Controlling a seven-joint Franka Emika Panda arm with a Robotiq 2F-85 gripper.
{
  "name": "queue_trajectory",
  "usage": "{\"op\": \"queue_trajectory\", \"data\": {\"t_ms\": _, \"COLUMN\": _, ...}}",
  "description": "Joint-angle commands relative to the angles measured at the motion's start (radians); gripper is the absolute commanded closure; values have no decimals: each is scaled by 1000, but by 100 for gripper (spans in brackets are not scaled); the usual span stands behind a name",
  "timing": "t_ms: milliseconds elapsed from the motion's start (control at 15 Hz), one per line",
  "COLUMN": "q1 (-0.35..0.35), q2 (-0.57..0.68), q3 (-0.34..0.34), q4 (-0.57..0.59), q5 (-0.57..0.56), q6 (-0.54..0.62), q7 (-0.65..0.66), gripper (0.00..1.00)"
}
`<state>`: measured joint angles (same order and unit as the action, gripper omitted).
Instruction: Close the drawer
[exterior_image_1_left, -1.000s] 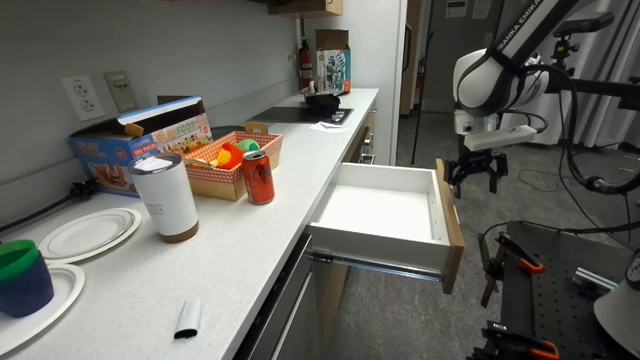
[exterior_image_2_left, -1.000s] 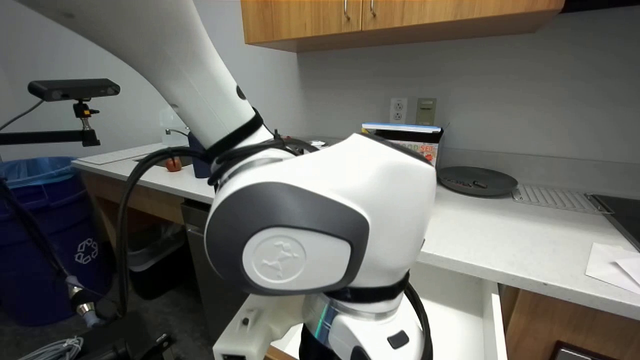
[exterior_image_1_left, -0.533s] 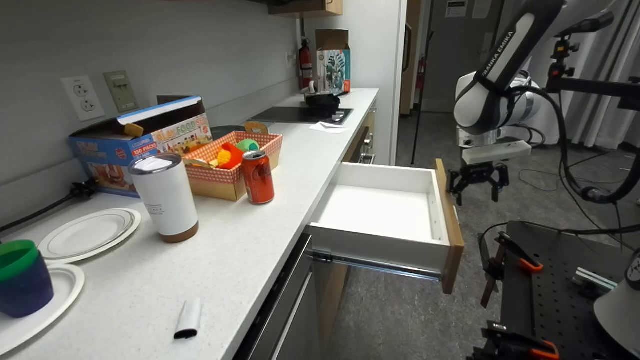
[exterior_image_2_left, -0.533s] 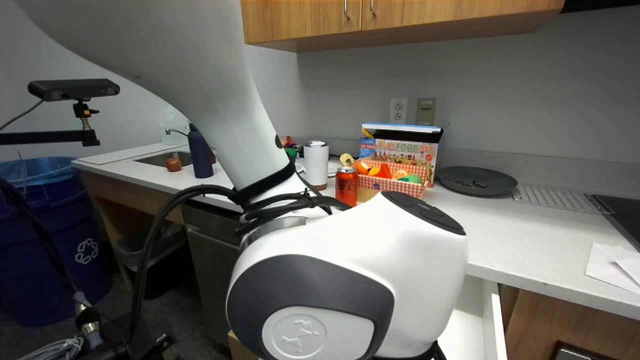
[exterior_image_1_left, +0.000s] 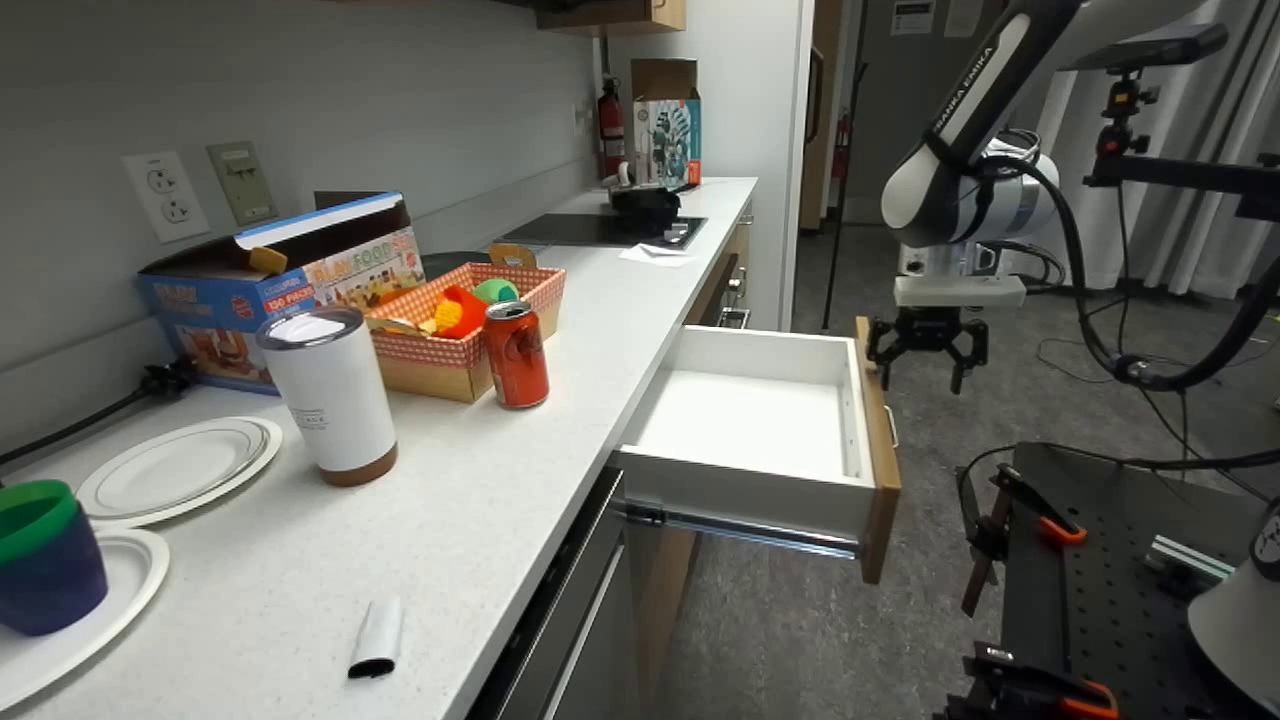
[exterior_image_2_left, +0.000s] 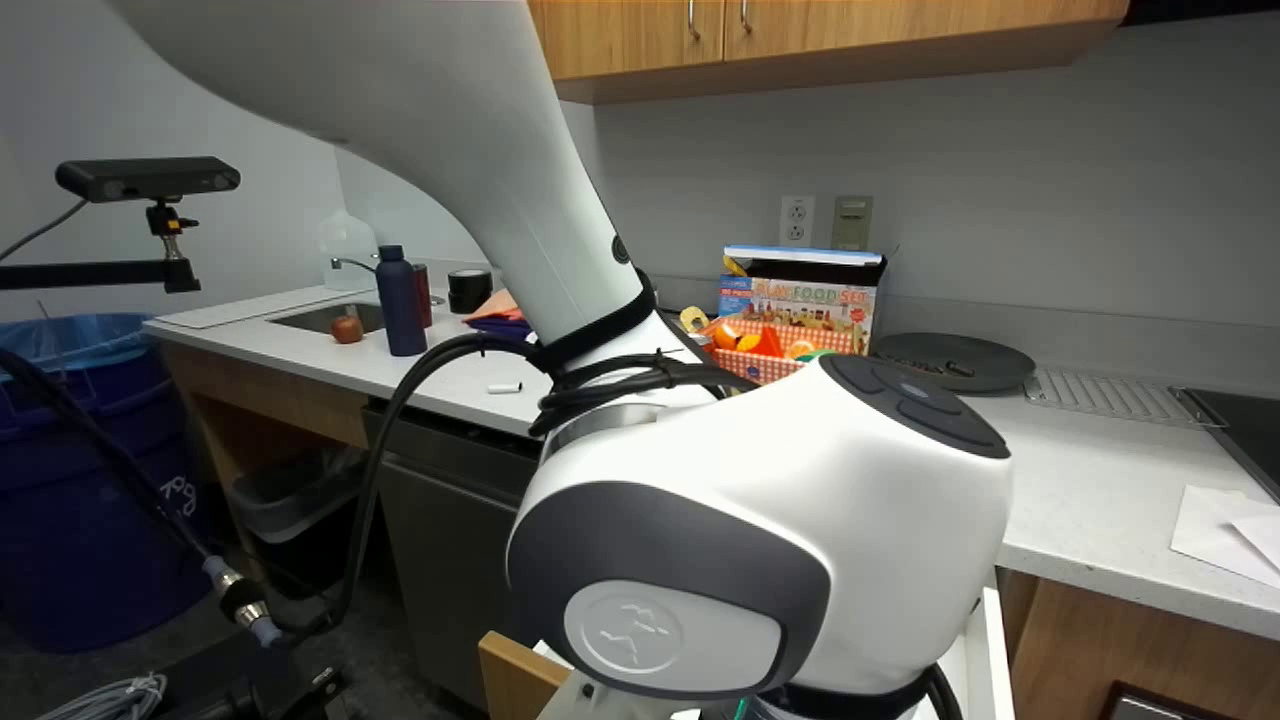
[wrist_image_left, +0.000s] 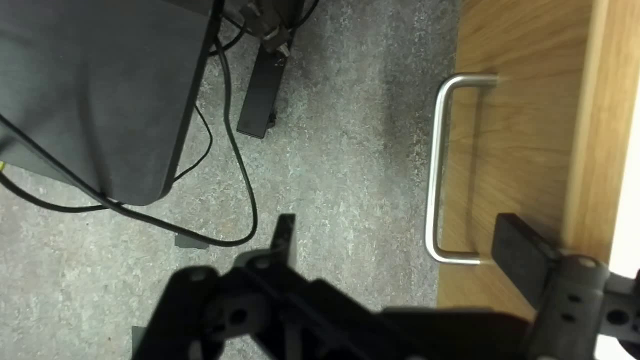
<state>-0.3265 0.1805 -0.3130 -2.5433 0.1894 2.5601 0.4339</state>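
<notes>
The drawer (exterior_image_1_left: 755, 480) is pulled well out from under the counter, with a white empty inside and a light-wood front panel (exterior_image_1_left: 880, 470). In the wrist view the drawer front (wrist_image_left: 530, 125) stands at the right, with a silver bar handle (wrist_image_left: 435, 165). In an exterior view, part of the drawer front (exterior_image_2_left: 517, 675) and its white side (exterior_image_2_left: 988, 650) show past the arm. My gripper (exterior_image_1_left: 921, 382) points down outside the front panel, fingers spread and nothing between them. In the wrist view my gripper (wrist_image_left: 400, 222) has its right finger against the outer face near the top edge.
The white counter (exterior_image_1_left: 480, 510) carries a red can (exterior_image_1_left: 516, 355), a white tumbler (exterior_image_1_left: 330, 400) and a food basket (exterior_image_1_left: 430, 350). A black perforated table (exterior_image_1_left: 1110, 580) with clamps stands opposite the drawer. A cable (wrist_image_left: 240, 165) hangs at the left in the wrist view.
The arm lowered a little at first, then my gripper moved toward the counter. The drawer has slid slightly inward with it over the last half second.
</notes>
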Motion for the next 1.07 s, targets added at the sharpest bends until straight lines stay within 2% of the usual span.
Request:
{"op": "queue_trajectory", "data": {"t_ms": 0, "q1": 31, "q2": 13, "q3": 22, "q4": 38, "q5": 69, "q6": 3, "q7": -1, "gripper": 0}}
{"op": "queue_trajectory", "data": {"t_ms": 400, "q1": 91, "q2": 37, "q3": 68, "q4": 92, "q5": 66, "q6": 0, "q7": 38, "gripper": 0}}
{"op": "queue_trajectory", "data": {"t_ms": 1000, "q1": 181, "q2": 155, "q3": 134, "q4": 280, "q5": 71, "q6": -19, "q7": 136, "gripper": 0}}
